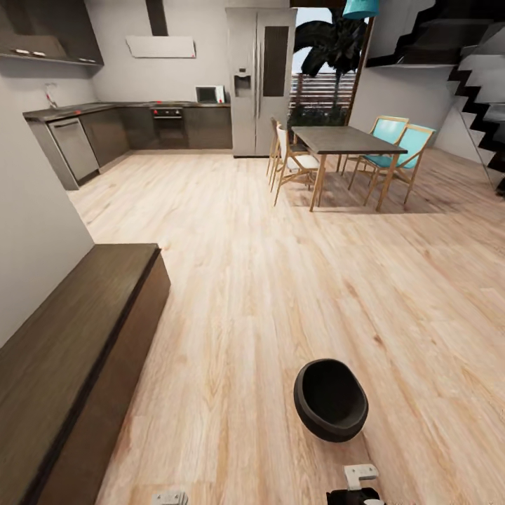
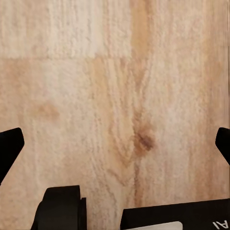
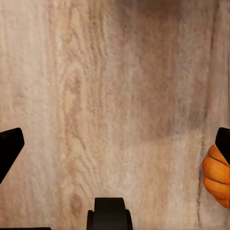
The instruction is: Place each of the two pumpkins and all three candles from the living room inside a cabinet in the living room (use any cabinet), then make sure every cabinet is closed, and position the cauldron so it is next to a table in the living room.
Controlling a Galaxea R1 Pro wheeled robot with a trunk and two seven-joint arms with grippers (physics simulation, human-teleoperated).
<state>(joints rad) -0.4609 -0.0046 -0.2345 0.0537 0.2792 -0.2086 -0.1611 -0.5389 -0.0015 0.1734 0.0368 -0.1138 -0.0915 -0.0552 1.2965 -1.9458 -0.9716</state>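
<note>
Pale plank floor (image 1: pixel 280 280) underfoot, open-plan room beyond. Nearest, left gripper (image 2: pixel 115 143) spread wide over bare boards, holding nothing; right gripper (image 3: pixel 115 143) equally wide and empty, with a pumpkin (image 3: pixel 216 176) on the floor just beside one fingertip. Slightly ahead, cauldron (image 1: pixel 330 399) upright on the floor, well apart from the dining table (image 1: pixel 345 139) at the far end. Cabinet (image 1: pixel 63 365) along the left wall, seemingly shut. Judged barely begun: storing and cauldron placement apparently still to do.

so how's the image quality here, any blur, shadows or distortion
Head view: sharp, wide-angle stretch, soft shadow under the dining table. Left wrist view: floor grain blurry, evenly lit. Right wrist view: blurred floor with a dark shadow patch, pumpkin cut by the edge.
</note>
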